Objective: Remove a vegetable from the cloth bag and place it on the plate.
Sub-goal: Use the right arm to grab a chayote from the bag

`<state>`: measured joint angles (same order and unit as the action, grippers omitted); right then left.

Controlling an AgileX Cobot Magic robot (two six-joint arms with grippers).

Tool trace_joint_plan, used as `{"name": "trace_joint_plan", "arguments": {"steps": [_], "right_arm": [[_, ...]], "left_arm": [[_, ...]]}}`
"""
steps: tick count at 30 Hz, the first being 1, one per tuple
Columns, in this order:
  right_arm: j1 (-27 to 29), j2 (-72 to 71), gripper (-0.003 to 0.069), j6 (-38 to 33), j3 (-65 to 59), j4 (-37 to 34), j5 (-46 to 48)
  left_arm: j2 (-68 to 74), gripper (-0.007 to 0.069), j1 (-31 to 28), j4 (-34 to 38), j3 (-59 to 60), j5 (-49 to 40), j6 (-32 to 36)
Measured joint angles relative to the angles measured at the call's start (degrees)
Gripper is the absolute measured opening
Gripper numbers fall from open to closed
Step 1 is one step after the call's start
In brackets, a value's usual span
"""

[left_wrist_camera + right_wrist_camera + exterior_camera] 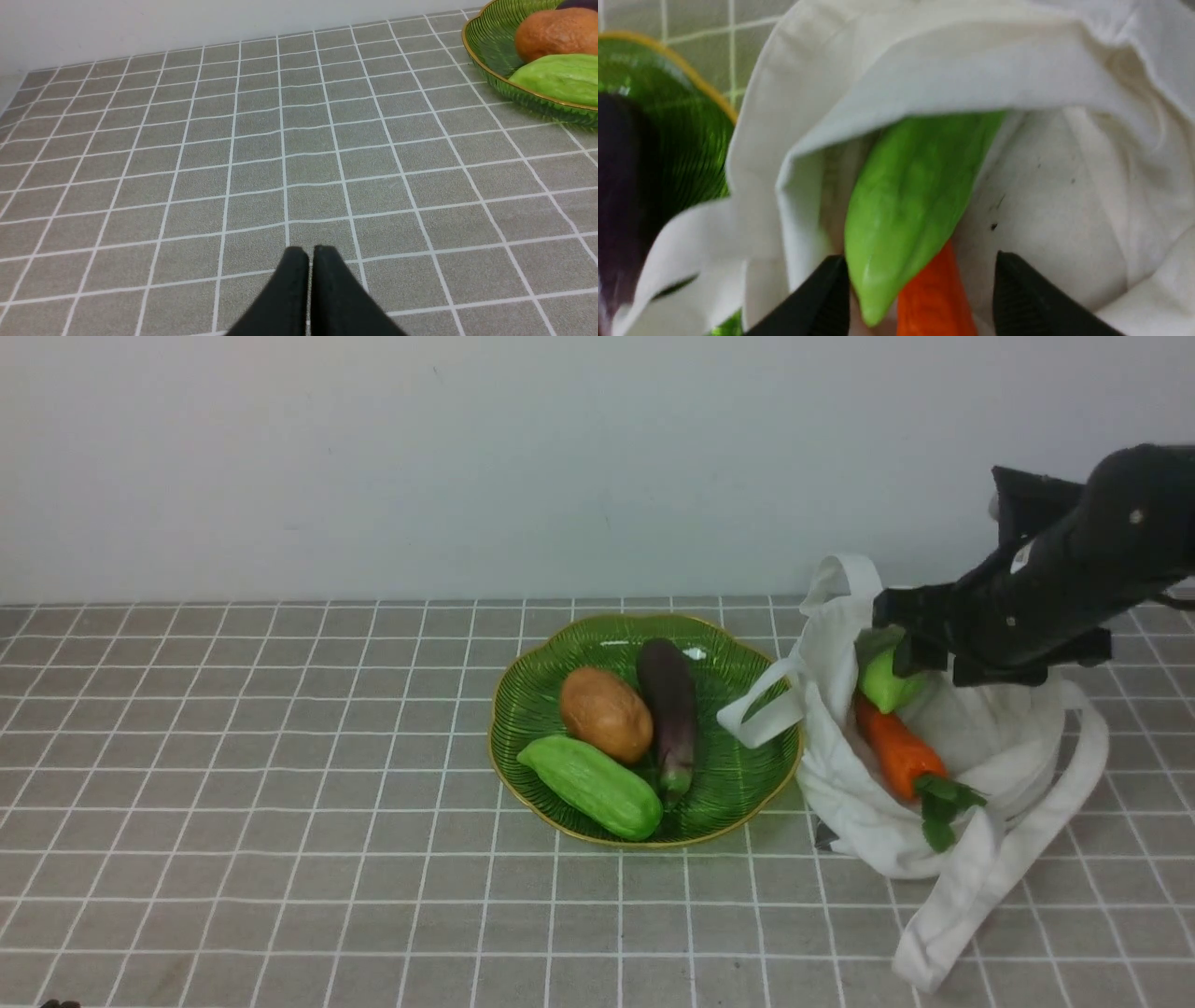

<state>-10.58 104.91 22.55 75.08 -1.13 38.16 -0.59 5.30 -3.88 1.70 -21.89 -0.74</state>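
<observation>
Well, my right claw (920,298) is poking into the open mouth of the cloth bag (887,831), and it is spread wide. It is not pinching anything yet. The vegetable (906,200) I want is the smooth light-green one. It is inside the bag, half tucked under a fold of white cloth. Its pointy tip sits between my two fingers. One finger (822,298) is right next to the tip. The other finger (1027,298) is apart from it, with the orange carrot (934,298) showing in the gap.

The bag lies just beside the plate (738,775), on my right arm's side of it. One white strap reaches up to the plate's gold rim. On the plate I can see a brown potato (605,713), a dark eggplant (668,700) and a fat green gourd (590,786). The green vegetable is not on the plate.

My left claw (309,254) is pressed together and holds nothing. It hangs low over the table (233,163), well apart from the plate, on the side away from the bag.

So I think the job has only just begun. I have reached the vegetable, and that is all. I have to close my right claw on it, pull it out from under the cloth, carry it over to the plate and set it down in a bare spot. The carrot should stay in the bag.
</observation>
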Motion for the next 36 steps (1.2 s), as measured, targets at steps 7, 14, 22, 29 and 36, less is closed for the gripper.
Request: {"name": "trace_joint_plan", "arguments": {"steps": [7, 14, 22, 29, 36], "right_arm": [[0.0, 3.8, 0.0531, 14.5, 0.1, 4.3, -4.5], [0.0, 6.4, 0.0553, 15.5, 0.1, 4.5, -9.8], [0.0, 10.2, 0.0533, 15.4, 0.3, 5.0, -13.0], [0.0, 9.9, 0.0391, 14.2, 0.5, 5.4, -10.8], [0.0, 0.9, 0.0394, 4.8, 0.5, 5.8, 2.8]], "left_arm": [[0.0, -0.0005, 0.0, 0.0, 0.0, 0.0, 0.0], [0.0, -0.0005, 0.0, 0.0, 0.0, 0.0, 0.0], [0.0, -0.0005, 0.0, 0.0, 0.0, 0.0, 0.0], [0.0, -0.0005, 0.0, 0.0, 0.0, 0.0, 0.0], [0.0, -0.0005, 0.0, 0.0, 0.0, 0.0, 0.0]]}}
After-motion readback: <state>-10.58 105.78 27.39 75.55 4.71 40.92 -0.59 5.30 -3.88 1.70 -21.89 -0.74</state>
